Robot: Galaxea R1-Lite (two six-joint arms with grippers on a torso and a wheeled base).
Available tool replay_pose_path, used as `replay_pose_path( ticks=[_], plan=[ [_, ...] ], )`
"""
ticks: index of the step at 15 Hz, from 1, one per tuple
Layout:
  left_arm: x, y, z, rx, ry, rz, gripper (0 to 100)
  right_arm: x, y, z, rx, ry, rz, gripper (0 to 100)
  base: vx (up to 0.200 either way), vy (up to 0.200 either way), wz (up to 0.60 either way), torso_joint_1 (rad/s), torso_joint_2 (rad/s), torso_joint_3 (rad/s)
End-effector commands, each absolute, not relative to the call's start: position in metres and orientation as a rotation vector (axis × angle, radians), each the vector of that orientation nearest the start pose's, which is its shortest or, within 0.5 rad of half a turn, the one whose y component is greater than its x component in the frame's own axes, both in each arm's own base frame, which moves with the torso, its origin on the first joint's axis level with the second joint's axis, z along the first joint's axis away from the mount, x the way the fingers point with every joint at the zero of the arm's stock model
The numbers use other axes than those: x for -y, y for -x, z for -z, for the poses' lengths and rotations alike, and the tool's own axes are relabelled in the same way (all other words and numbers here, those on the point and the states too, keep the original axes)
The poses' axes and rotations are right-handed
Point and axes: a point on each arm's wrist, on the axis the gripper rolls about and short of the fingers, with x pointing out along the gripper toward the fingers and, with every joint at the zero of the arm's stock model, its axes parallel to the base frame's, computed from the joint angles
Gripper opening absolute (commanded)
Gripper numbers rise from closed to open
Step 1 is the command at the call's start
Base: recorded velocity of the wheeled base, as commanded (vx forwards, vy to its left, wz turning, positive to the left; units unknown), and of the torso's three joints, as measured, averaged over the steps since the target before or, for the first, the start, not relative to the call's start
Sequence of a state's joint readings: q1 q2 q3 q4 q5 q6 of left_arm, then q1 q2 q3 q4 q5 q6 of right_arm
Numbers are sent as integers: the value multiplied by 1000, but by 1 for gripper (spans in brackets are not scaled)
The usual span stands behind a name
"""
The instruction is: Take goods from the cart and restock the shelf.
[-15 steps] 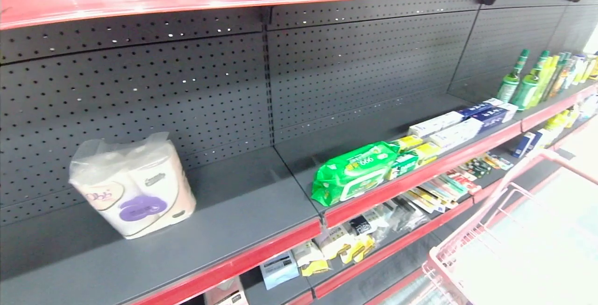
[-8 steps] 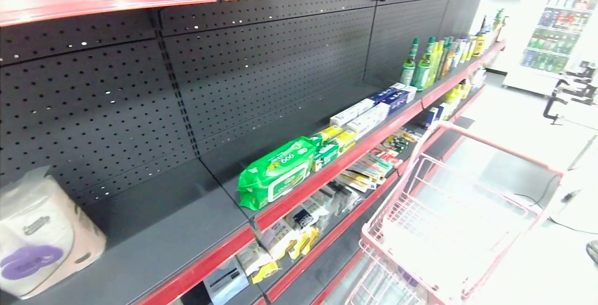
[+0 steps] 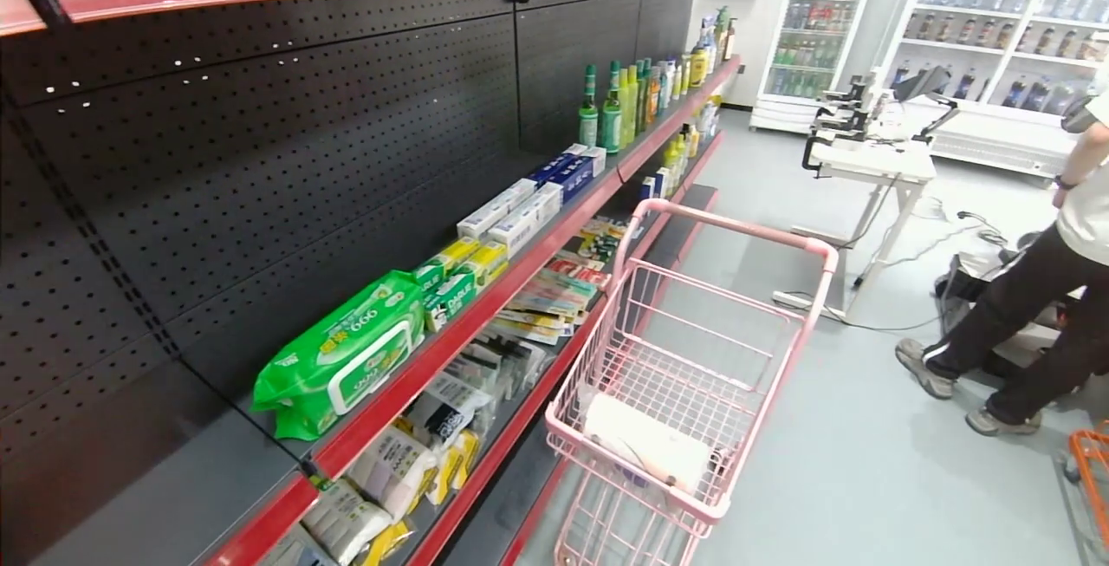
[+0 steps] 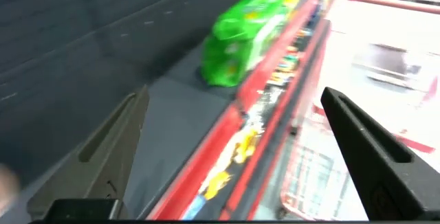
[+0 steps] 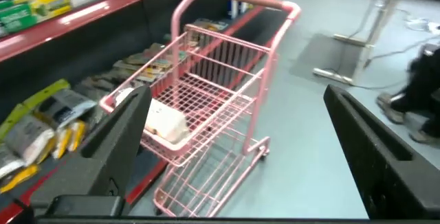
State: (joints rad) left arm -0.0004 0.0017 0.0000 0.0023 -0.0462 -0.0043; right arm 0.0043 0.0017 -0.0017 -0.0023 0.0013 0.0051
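Spread and empty, left claw (image 4: 230,107) faces the green wipes on the shelf and right claw (image 5: 237,97) faces a pack (image 3: 650,449) deep in the cart (image 3: 736,224), lower centre, where a careless reach could snag the wire wall.

Cart (image 3: 736,225): pink wire grid.
Shelf (image 3: 165,497): dark grey boards, red edging.
Back panel (image 3: 303,141): black, dotted with holes.
Wipes pack (image 3: 342,358): green, white label.
Roll pack (image 3: 645,449): white.

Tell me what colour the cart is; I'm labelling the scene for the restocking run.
Pink all over. The cart shows best in the head view.
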Motion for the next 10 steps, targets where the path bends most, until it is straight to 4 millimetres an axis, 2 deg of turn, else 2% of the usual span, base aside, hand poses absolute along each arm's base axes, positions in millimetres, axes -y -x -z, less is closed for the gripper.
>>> replay_pose_path(
  ticks=[1,4,5,6,7,8,9,10],
  plan=[
    [1,23,-75,-3,5,46,100,0,23,-76,2,-5,-6,100,0,0,0,0,0,0],
    [1,23,-75,-3,5,46,100,0,24,-82,29,5,-18,100,0,0,0,0,0,0],
    [1,23,-75,-3,5,46,100,0,27,-124,91,-19,-78,100,0,0,0,0,0,0],
    [1,23,-75,-3,5,46,100,-1,3,-211,90,-157,-93,100,0,0,0,0,0,0],
    [1,23,-75,-3,5,46,100,-1,-6,-241,102,-197,-112,100,0,0,0,0,0,0],
    [1,23,-75,-3,5,46,100,-3,-24,-254,61,-157,-129,100,0,0,0,0,0,0],
    [1,23,-75,-5,5,46,100,-3,-37,-243,-5,14,-104,100,0,0,0,0,0,0],
    [1,23,-75,-3,5,46,100,-2,-43,-236,-48,102,-62,100,0,0,0,0,0,0]
  ],
)
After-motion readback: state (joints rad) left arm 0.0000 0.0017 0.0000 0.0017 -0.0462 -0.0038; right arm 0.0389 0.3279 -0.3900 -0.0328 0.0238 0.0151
